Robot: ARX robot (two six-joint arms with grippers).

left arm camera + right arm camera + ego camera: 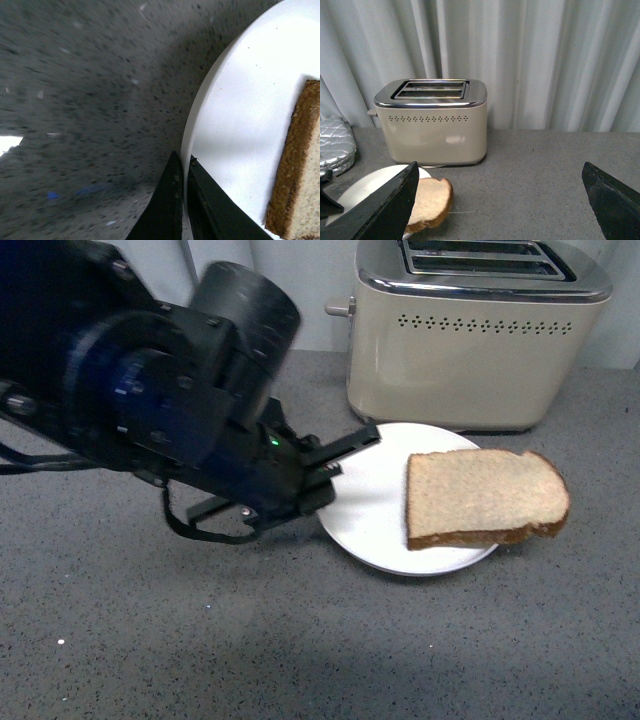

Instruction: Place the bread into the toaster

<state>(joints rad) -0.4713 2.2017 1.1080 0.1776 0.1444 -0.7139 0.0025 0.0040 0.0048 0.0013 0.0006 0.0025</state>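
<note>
The bread [485,498] lies flat on a white plate [365,515], its crust hanging over the plate's right edge. Behind them stands the beige toaster [480,340], both chrome slots empty. My left gripper [335,468] is shut on the plate's left rim. In the left wrist view its black fingertips [182,165] pinch the plate [240,110] edge, with the bread [295,170] close by. My right gripper [500,164] is open and holds nothing. It hovers in front of the toaster [432,122], with the bread [431,200] beside one finger [395,205].
Everything rests on a grey speckled counter [300,640]. A pale pleated curtain [545,60] hangs behind the toaster. A silver quilted object [335,145] lies at the counter's far left. The toaster's lever knob [340,309] sticks out toward my left arm.
</note>
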